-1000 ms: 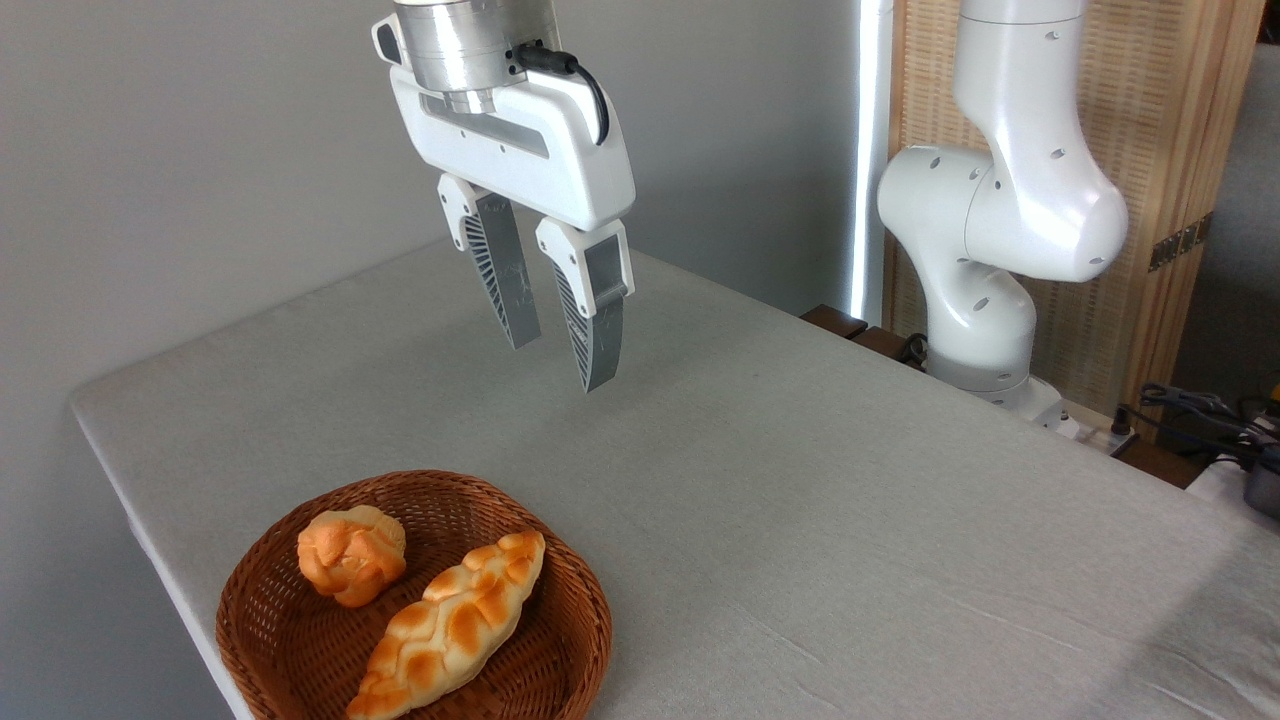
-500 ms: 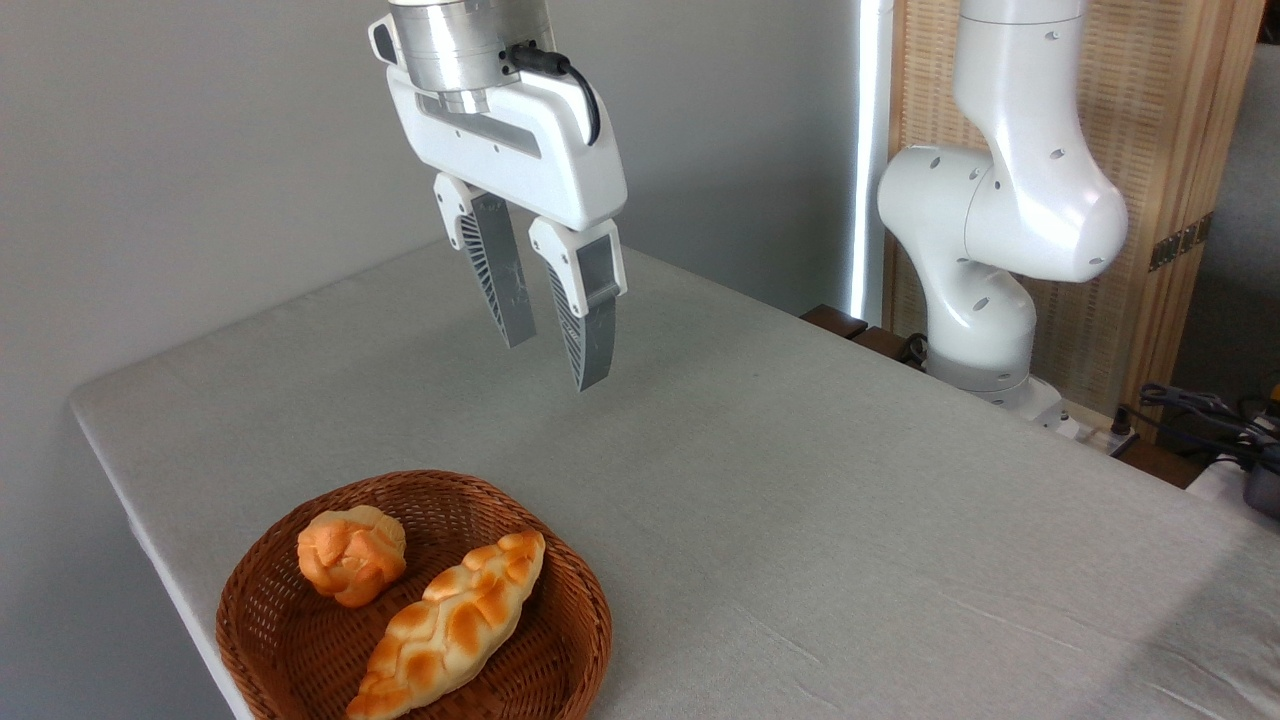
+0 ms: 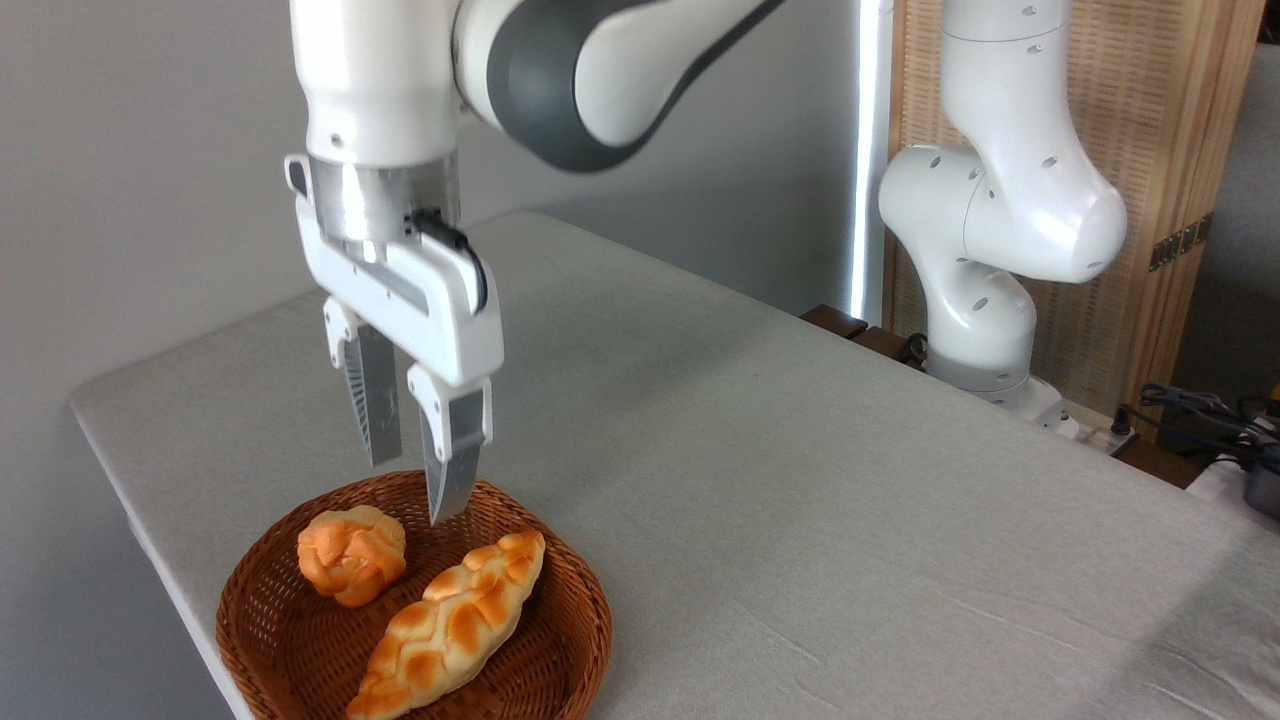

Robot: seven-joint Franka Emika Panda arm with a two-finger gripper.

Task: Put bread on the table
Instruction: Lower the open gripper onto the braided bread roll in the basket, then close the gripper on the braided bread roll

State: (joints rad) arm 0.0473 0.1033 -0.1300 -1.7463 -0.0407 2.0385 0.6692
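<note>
Bread [image 3: 450, 627] lies in the basket [image 3: 575, 640], diagonal, its far tapered end pointing up-right, its near end at the bottom edge of the view. It hasn't moved in the last second, and neither has the bun [image 3: 351, 567] just left of it, apart from the loaf.

What changed is my arm: a moment ago I had the gripper [image 3: 412, 490] high over the far-middle of the table [image 3: 800, 480]. It's now swung near and left and dropped low, over the far half of the basket. The forearm and elbow have come into view at the top.

So I read this as the approach nearly done, the grasp not started. The task is barely begun and the bread is still to be lifted out onto the grey cloth.

Pincer: jaws fully open, much as before, nothing between them. The tips hang above the wicker, roughly over the space between the bun and the loaf's far end. I can't see contact with either.

My judgement is that I need to shift a bit toward the near-right to centre on the loaf, else I risk nudging the bun.
</note>
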